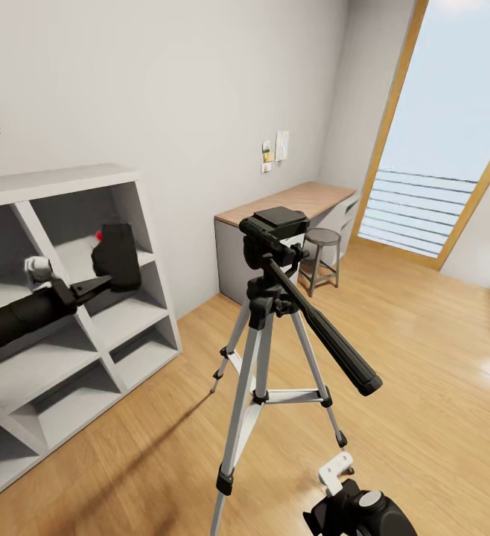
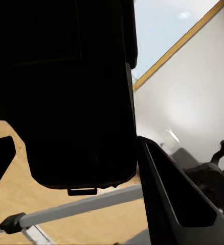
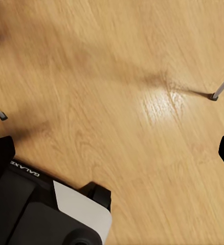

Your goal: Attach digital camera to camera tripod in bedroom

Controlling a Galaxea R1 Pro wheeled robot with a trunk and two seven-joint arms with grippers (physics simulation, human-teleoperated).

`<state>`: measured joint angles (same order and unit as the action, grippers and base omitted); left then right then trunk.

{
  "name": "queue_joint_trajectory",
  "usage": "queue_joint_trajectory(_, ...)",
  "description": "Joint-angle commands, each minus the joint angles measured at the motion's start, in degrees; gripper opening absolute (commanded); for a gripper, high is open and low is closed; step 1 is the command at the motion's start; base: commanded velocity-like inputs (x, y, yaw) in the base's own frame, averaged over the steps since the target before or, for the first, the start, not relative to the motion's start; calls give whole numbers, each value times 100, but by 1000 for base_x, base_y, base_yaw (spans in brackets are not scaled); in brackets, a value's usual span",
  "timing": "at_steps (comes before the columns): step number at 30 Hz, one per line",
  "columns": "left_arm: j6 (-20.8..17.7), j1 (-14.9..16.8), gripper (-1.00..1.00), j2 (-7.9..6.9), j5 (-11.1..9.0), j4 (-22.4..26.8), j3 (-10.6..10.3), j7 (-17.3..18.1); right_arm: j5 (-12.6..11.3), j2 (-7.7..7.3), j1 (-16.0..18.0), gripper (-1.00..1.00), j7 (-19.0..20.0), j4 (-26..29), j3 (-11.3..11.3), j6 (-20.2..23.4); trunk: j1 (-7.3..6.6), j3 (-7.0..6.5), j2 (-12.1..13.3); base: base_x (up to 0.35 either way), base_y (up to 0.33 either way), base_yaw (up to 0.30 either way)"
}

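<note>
Two arms show in your head view, and your left gripper [image 1: 107, 277] is pinching the small black boxy digital camera [image 1: 117, 257] with its red round button, held up in front of the white cube shelf [image 1: 59, 179] that stands against the light grey wall. The left wrist view has the camera's dark body [image 2: 76, 97] close up between the black fingers [image 2: 168, 199], pressed against it. The tall camera tripod [image 1: 271, 298], with silver-grey metal legs and black joints, stands on the light wood plank floor [image 1: 424, 357] in the middle of the bedroom, well to the right of the camera; its black head plate sits bare on top and the long black pan handle slopes down toward you. Your right gripper [image 1: 336, 472] hangs low near the tripod's front leg, and in the right wrist view its dark fingertips [image 3: 0, 155] sit at opposite edges, spread wide apart over the floor with nothing between them. Behind the tripod stand a wood-topped grey desk [image 1: 290, 201] and a round grey stool [image 1: 322, 257], beside the tall wood-framed window [image 1: 453, 134].
</note>
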<state>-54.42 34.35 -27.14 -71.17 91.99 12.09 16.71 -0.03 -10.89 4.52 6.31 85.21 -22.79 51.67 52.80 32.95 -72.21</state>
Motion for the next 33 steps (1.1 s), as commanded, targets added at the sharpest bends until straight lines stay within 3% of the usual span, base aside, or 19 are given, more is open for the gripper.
queue_joint_trajectory(1, -73, 10, -100, -3, -15, 3, 10, -94, 5, -4, 5, 100, 10, 1, -8, 24, 0, 5, -3, 0, 0, 0)
queue_joint_trajectory(8, -226, -2, -100, 2, -32, 5, 19, -637, 11, 5, 5, 100, 10, -31, -13, 20, -22, -13, 37, 0, 0, 0)
queue_joint_trajectory(20, -520, 82, -100, -19, 18, -2, -35, -781, 10, 11, 5, 100, -5, -39, -12, 19, -286, -228, 518, 0, 0, 0)
queue_joint_trajectory(29, -558, 508, -100, -74, 13, -80, -60, -801, 1, 14, 5, 100, -20, -39, 0, 19, -483, -390, 879, 0, 0, -41)
queue_joint_trajectory(33, -558, 749, -100, -209, 4, -242, -146, -807, -12, 16, 5, 100, -24, -39, 14, 19, -571, -462, 1039, 0, 0, -160)
